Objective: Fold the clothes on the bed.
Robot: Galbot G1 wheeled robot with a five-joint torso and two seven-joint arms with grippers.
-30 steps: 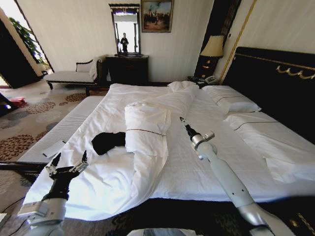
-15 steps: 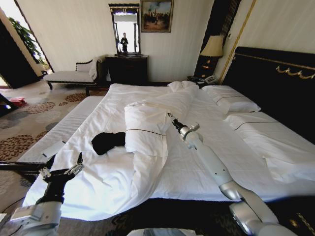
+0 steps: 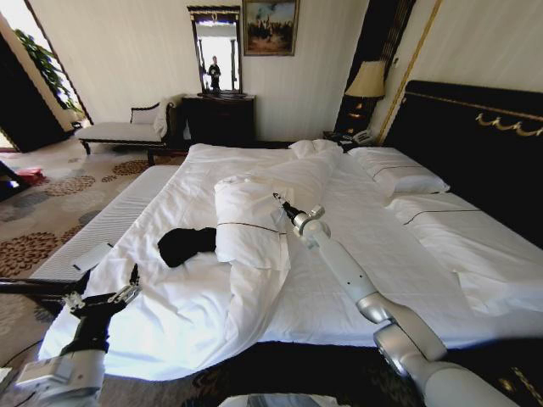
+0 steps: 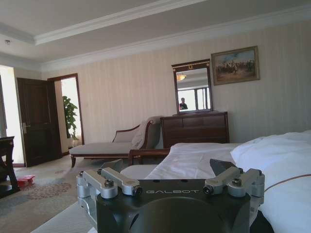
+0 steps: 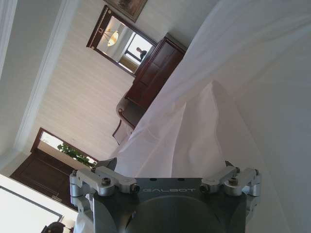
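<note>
I see the black T-shirt (image 3: 187, 244) bunched soft at nine o'clock of the rumpled white duvet (image 3: 254, 222); my left tool (image 3: 102, 295) spread apart, my right tool (image 3: 277, 200) spread apart too.

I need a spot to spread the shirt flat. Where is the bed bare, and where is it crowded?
Bare sheet lies between the rolled duvet and the pillows, under the right gripper. The black T-shirt is wedged against the duvet. The bed corner by the left gripper is rumpled.
</note>
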